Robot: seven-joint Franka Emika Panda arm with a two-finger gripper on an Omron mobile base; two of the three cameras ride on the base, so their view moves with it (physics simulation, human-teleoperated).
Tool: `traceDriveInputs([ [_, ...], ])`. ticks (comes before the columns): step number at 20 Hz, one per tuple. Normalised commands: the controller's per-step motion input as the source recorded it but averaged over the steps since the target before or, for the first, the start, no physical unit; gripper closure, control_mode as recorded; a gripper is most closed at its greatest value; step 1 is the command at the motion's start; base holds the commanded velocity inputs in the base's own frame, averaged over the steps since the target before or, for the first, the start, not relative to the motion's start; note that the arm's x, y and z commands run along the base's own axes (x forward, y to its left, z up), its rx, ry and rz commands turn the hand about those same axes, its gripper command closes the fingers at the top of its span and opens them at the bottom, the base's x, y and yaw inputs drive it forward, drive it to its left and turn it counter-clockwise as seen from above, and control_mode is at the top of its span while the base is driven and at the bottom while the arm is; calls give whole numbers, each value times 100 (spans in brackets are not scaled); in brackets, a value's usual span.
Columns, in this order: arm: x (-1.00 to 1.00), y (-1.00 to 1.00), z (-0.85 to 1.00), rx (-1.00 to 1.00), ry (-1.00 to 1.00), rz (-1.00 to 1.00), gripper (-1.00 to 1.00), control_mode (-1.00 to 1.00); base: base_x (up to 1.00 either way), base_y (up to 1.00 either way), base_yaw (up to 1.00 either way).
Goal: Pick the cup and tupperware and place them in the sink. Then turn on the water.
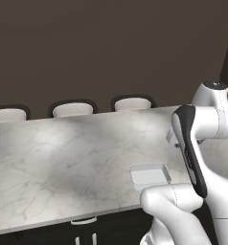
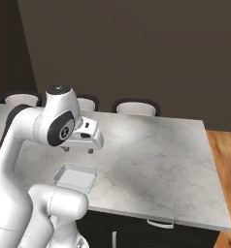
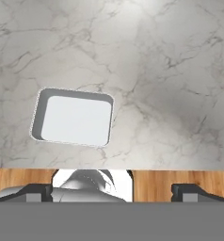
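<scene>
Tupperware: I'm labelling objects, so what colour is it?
Pale grey-white, plain; the tupperware shows best in the hand view.

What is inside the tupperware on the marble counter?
The tupperware looks empty: the hand view shows its flat pale floor and low walls. Under it lies the marble counter; that covered patch cannot be seen.

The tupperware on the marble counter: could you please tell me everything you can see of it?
The shallow pale grey-white rectangular tupperware has rounded corners, a thin rim and a flat bare floor; it looks like matte plastic. It is lidless and empty, sitting upright and flat on the white grey-veined marble counter near its front edge. Nothing else touches it; the open gripper hangs above it, apart.
</scene>
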Motion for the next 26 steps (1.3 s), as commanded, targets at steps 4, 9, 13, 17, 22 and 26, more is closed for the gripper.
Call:
traceDriveInputs([
  [4,13,6,-21,0,0,0,-100,-100,0,0,0],
  [9,13,0,-14,0,0,0,-100,-100,0,0,0],
  [13,9,0,-18,0,0,0,-100,-100,0,0,0],
  [17,4,0,-15,0,0,0,-100,-100,0,0,0],
  [22,0,0,-24,0,0,2,-100,-100,0,0,0],
  [26,0,0,-20,0,0,2,-100,-100,0,0,0],
])
